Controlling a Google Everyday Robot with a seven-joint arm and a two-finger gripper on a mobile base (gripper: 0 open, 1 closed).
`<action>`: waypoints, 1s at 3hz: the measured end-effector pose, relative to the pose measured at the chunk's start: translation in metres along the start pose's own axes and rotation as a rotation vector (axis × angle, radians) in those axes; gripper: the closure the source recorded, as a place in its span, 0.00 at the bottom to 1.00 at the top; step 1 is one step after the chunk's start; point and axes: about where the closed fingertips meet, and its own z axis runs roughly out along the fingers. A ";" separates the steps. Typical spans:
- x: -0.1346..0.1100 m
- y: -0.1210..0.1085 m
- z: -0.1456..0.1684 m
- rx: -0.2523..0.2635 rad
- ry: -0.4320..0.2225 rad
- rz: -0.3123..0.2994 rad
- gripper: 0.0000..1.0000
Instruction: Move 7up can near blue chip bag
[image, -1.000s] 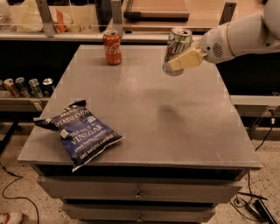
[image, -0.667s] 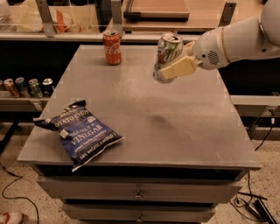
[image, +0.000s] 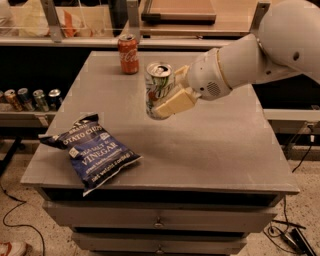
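The 7up can (image: 158, 87), silver-white with green lettering and a pull-tab top, is held upright in the air above the middle of the grey table (image: 215, 150). My gripper (image: 167, 97) is shut on it, with a cream finger (image: 175, 102) across its lower right side; the white arm reaches in from the right. The blue chip bag (image: 92, 152) lies flat at the table's front left, below and to the left of the can, a clear gap away.
A red Coca-Cola can (image: 128, 53) stands at the table's back left. Several cans (image: 30, 99) sit on a low shelf left of the table. Drawers (image: 160, 220) front the table. Cables (image: 287, 235) lie on the floor at right.
My gripper has carried the 7up can leftward and toward the front, from over the table's back right to above its middle, closer to the chip bag.
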 end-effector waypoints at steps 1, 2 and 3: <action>-0.006 0.024 0.029 -0.062 0.024 -0.055 1.00; -0.010 0.037 0.050 -0.112 0.041 -0.087 1.00; -0.014 0.040 0.068 -0.146 0.055 -0.106 1.00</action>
